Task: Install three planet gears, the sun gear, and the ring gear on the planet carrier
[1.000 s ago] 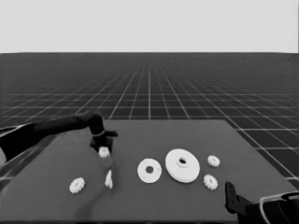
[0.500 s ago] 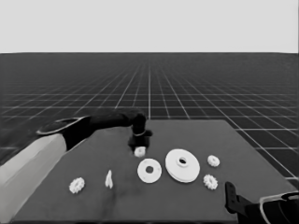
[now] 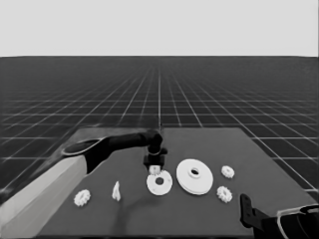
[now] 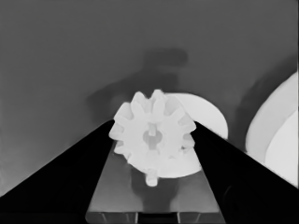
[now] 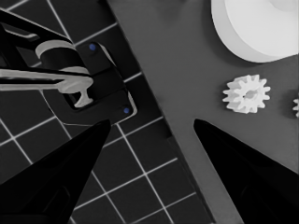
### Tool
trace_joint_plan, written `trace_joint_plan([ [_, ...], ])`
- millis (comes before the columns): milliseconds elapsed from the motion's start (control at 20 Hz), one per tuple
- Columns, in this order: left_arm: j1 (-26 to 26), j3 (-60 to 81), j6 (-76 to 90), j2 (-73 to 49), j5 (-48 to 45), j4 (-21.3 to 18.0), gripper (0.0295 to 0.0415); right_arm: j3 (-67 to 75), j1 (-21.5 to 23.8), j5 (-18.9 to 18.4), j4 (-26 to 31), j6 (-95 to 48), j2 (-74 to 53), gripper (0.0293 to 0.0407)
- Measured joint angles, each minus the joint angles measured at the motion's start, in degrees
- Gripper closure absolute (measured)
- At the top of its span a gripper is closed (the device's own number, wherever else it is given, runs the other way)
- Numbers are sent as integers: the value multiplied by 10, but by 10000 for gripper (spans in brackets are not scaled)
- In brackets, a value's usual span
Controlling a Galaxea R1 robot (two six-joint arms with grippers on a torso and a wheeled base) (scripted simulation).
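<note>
**Left gripper carries a gear over the smaller round part**

The left gripper (image 3: 155, 165) hangs at mid-desk, its two black fingers closed against the toothed rim of a small white planet gear (image 4: 152, 136). In the head view that gear is visible below the fingers. Just beneath and slightly nearer the robot lies the smaller flat white round part with a dark central hole (image 3: 159, 182); whether gear and part touch cannot be told. In the left wrist view the gear covers most of that part, and the larger white round part with a raised middle (image 3: 194, 176), just to the gripper's right, is cut off at the edge.

Two more small white gears (image 3: 228, 172) (image 3: 224, 193) lie farther right; a fourth (image 3: 81, 197) and a thin white piece (image 3: 116, 191) lie to the gripper's left.

The right gripper (image 5: 149, 135) waits with fingers spread wide and empty over the desk's near right corner; only one of its fingers shows in the head view.

The dark desk (image 3: 259, 159) stands on a gridded floor under a pale band.
</note>
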Motion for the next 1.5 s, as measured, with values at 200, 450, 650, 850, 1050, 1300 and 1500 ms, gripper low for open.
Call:
trace_joint_plan([
  [200,7,-11,6,4,-6,7,398,0,0,0,0,0,0,315],
  [450,8,-12,6,4,-6,8,330,0,0,0,0,0,0,315],
  [650,8,-12,6,4,-6,8,326,0,0,0,0,0,0,315],
  [850,-20,28,-16,-10,14,-18,326,0,0,0,0,0,0,315],
  [1050,-68,56,-31,-18,33,-58,326,0,0,0,0,0,0,315],
  [1300,-74,57,-32,-18,35,-64,326,0,0,0,0,0,0,315],
  [1500,-48,540,-1,-544,19,-40,326,0,0,0,0,0,0,315],
])
